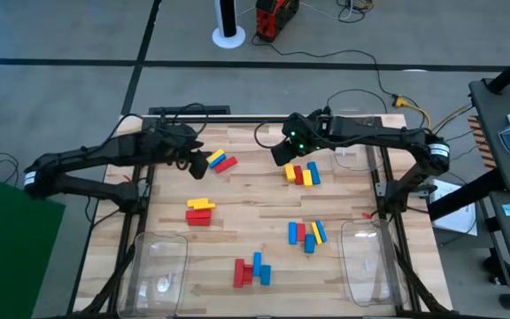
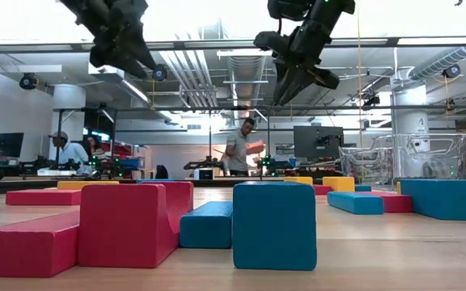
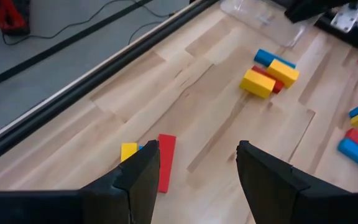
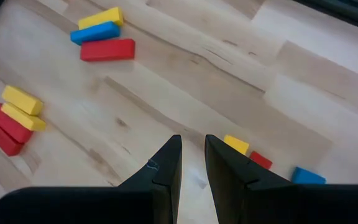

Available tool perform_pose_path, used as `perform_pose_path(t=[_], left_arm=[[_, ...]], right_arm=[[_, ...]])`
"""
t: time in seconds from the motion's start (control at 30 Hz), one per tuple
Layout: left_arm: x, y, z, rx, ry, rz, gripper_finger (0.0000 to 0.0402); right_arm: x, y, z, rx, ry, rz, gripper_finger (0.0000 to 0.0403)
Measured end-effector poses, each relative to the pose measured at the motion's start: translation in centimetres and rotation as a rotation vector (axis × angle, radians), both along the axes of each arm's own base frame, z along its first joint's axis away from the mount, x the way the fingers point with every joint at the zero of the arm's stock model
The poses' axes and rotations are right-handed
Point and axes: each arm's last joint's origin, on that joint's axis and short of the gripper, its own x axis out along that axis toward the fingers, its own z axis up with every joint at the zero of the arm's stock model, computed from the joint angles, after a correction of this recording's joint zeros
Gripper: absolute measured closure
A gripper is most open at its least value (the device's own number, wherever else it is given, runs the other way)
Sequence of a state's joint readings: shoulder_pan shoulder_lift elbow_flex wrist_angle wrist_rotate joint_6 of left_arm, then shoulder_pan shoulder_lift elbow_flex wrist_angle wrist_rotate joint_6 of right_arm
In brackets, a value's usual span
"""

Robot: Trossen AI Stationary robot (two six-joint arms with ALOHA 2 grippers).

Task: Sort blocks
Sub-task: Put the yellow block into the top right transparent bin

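Red, yellow and blue blocks lie flat on the wooden table in several small clusters. One cluster (image 1: pixel 220 161) lies at the far left, one (image 1: pixel 301 174) at the far right. My left gripper (image 3: pixel 197 165) hovers open above the table beside the far-left cluster (image 3: pixel 157 158), holding nothing. My right gripper (image 4: pixel 193 155) hangs above the table beside the far-right cluster (image 4: pixel 247 152), with a narrow gap between its fingers and nothing in it. In the low view both grippers (image 2: pixel 124 48) (image 2: pixel 294 81) are well clear of the tabletop.
More block clusters lie mid-left (image 1: pixel 200 213), mid-right (image 1: pixel 306 234) and near the front (image 1: pixel 251 270). Clear plastic bins stand at the near left (image 1: pixel 162 266) and near right (image 1: pixel 370 261) corners. People stand in the room beyond the table (image 2: pixel 241 149).
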State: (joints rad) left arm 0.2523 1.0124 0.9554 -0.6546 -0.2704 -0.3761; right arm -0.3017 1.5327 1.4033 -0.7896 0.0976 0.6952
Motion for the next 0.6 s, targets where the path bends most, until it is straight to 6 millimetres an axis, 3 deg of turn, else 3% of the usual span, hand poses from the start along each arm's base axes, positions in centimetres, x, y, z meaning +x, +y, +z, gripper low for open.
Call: perform_pose_path(t=[0.27,0.6], left_arm=[[2.7,0.7,-2.0,-0.016,0.064,0.0,0.0212],[7.4,1.9,-6.2,-0.033,0.13,0.0,0.0212]], right_arm=[[0.0,-0.2,0.6,-0.035,-0.032,0.028,0.0342],[0.3,-0.3,1.3,-0.057,-0.077,0.027,0.0342]])
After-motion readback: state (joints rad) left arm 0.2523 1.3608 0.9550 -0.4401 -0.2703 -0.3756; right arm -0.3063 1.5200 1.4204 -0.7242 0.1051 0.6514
